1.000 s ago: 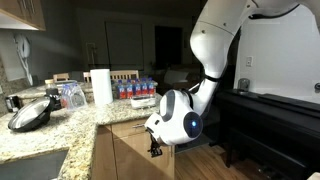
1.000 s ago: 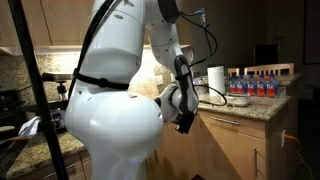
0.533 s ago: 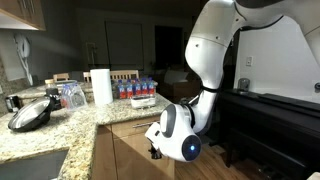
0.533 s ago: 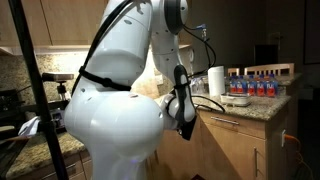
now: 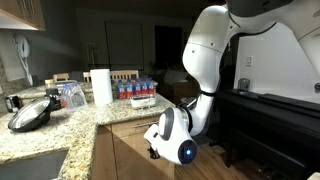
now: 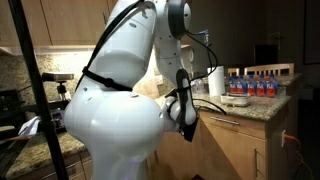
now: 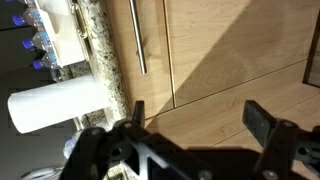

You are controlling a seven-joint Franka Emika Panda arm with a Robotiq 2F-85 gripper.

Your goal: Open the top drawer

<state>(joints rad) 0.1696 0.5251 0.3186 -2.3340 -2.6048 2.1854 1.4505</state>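
Note:
The top drawer (image 7: pixel 150 50) is a light-wood front just under the granite counter edge, with a slim silver bar handle (image 7: pixel 138 35); it looks closed. In the wrist view my gripper (image 7: pixel 200 115) is open and empty, its two black fingers spread in front of the wood cabinet face, short of the handle. In both exterior views the gripper (image 5: pixel 155 150) (image 6: pixel 188 130) hangs beside the cabinet front below the counter. The drawer front (image 5: pixel 128 128) (image 6: pixel 238 123) shows as a narrow strip under the countertop.
The granite counter (image 5: pixel 60 128) carries a paper towel roll (image 5: pixel 100 86), a pack of water bottles (image 5: pixel 135 88) and a dark pan (image 5: pixel 30 115). A dark furniture piece (image 5: pixel 275 120) stands behind the arm. Taller cabinet doors (image 7: pixel 240 45) lie below the drawer.
The arm's wrist has dropped lower and swung a little closer to the cabinet front. The gripper stays open. The drawer has not moved.

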